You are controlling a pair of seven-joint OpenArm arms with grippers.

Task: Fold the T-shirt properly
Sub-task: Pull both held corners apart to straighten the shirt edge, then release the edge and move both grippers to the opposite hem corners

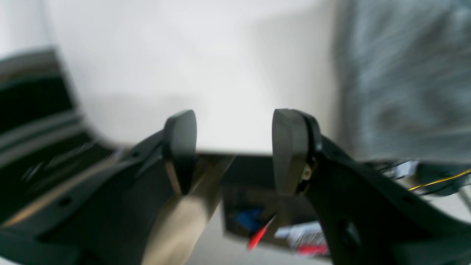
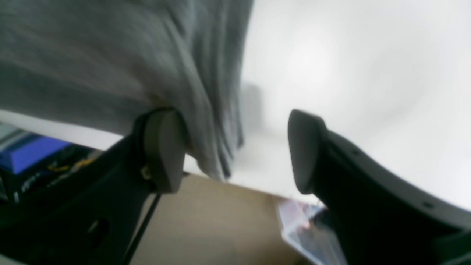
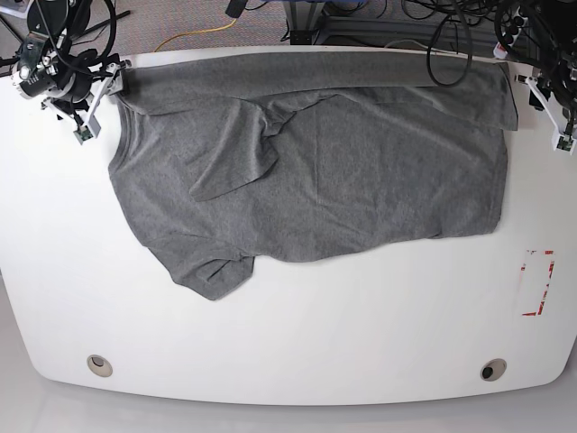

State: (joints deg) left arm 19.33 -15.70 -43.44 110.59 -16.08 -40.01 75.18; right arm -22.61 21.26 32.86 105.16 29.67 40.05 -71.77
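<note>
The heather-grey T-shirt (image 3: 315,171) lies spread across the far half of the white table (image 3: 288,343), its top band folded over along the far edge and one sleeve tucked onto the body. My right gripper (image 3: 101,95) hovers at the shirt's far left corner. In the right wrist view this gripper (image 2: 233,151) is open, and the shirt (image 2: 110,66) drapes just behind its left finger (image 2: 163,147); nothing is pinched. At the shirt's far right corner is my left gripper (image 3: 548,113). Its wrist view shows it (image 1: 235,147) open and empty, with the blurred shirt (image 1: 404,81) to the right.
A red-and-white tape mark (image 3: 538,282) sits near the table's right edge. Two round grommets (image 3: 100,364) (image 3: 491,369) lie near the front edge. Cables and equipment (image 3: 433,27) crowd the floor behind the far edge.
</note>
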